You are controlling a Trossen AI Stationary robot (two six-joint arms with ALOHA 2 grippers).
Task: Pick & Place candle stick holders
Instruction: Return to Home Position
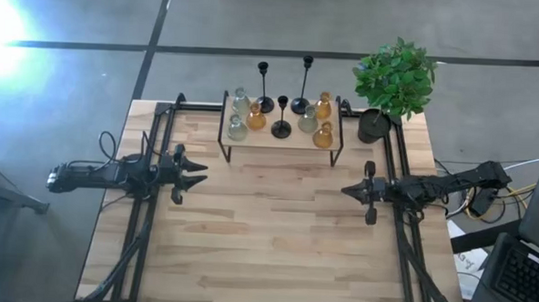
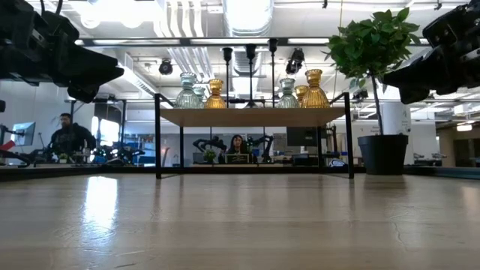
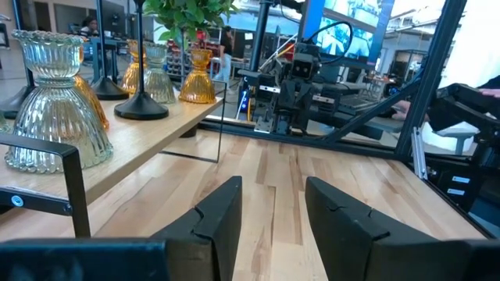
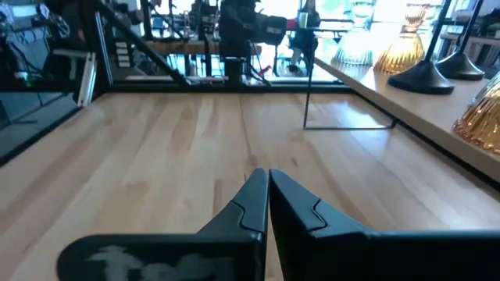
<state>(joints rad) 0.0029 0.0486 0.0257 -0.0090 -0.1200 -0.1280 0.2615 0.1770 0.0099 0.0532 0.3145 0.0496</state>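
Arms (image 1: 114, 173) hover level (facing each other), left gripper (image 1: 198, 173) spread, right gripper (image 1: 347, 189) pressed together.

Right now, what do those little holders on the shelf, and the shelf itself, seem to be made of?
Clear-grey holders: likely ribbed glass, see-through and glinting. Amber holders: probably tinted glass, same ribbing, translucent. Black holders: matte, opaque, perhaps painted metal; hard to confirm. Shelf: pale wood-grain top, thin black legs that look metal.

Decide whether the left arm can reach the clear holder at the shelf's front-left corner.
Probably yes: the left hand is open, only bare table separates it from the shelf, and the clear holder stands at the edge.
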